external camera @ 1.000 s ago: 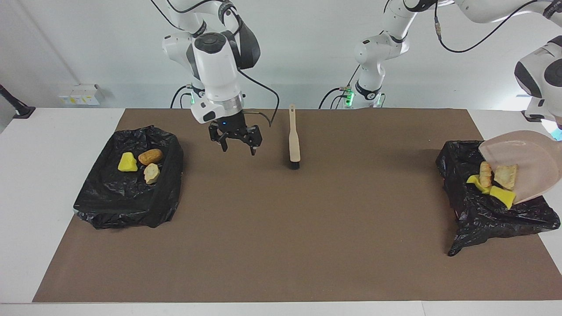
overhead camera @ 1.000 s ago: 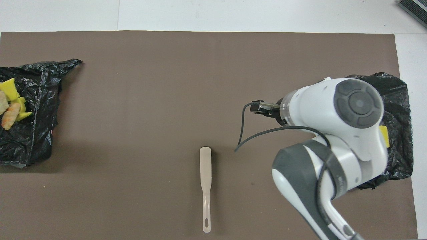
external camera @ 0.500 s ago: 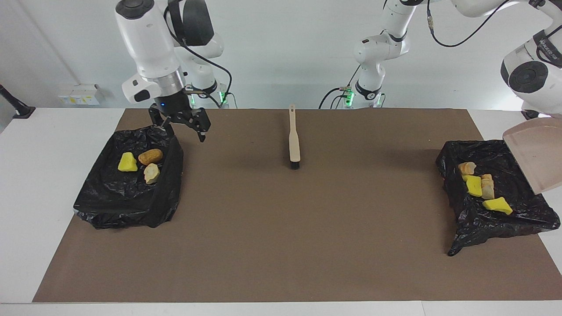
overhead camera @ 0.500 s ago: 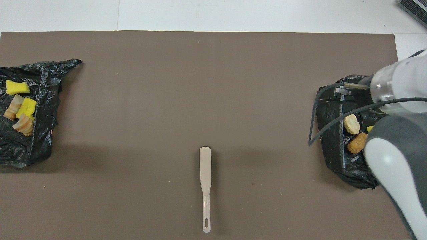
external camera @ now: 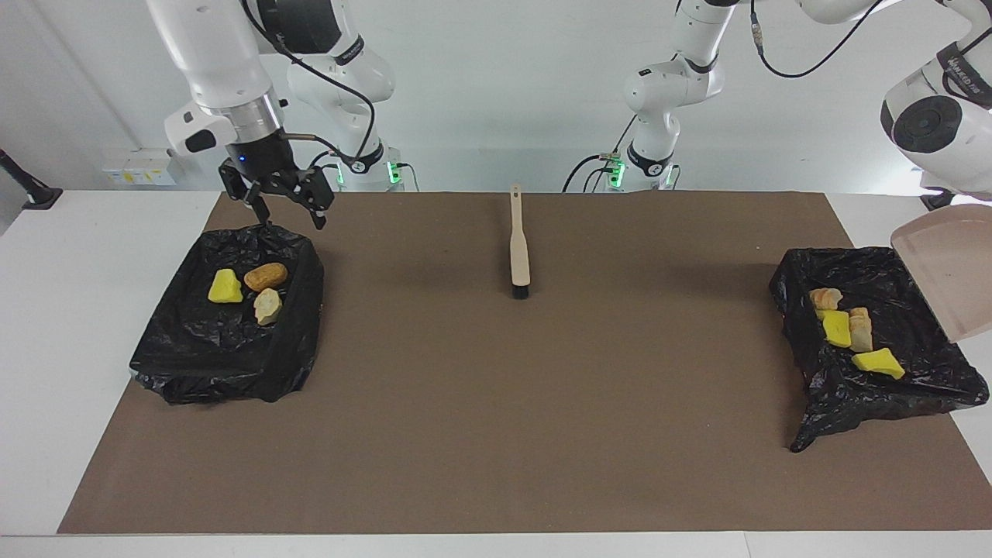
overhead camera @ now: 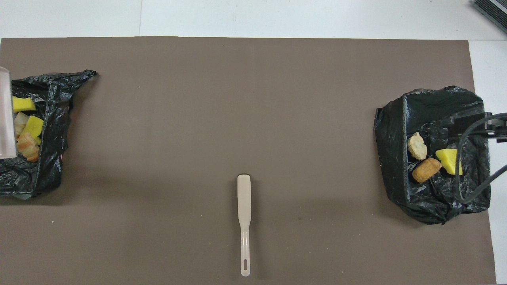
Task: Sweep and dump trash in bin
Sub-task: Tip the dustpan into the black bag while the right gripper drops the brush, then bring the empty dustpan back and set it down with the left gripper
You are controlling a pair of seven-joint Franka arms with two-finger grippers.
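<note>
Two black bag-lined bins stand at the table's ends. The bin (external camera: 217,372) (overhead camera: 392,158) at the right arm's end holds trash: a yellow sponge piece (external camera: 225,287) (overhead camera: 446,160) and two bread-like lumps (external camera: 265,275). My right gripper (external camera: 287,215) hangs open and empty over that bin. The other bin (external camera: 876,395) (overhead camera: 51,158) holds several yellow and tan scraps (external camera: 837,328) (overhead camera: 33,126). Beside and above it the beige dustpan (external camera: 942,271) (overhead camera: 6,118) hangs tilted and empty from my left arm, whose gripper is out of frame.
The beige brush (external camera: 518,248) (overhead camera: 244,206) lies on the brown mat (external camera: 496,403) midway between the bins, handle toward the robots. White table shows around the mat.
The trash slid off the dustpan into the bin at the left arm's end, and the dustpan lifted away. My right gripper travelled from beside the brush to over the other bin and rose.
</note>
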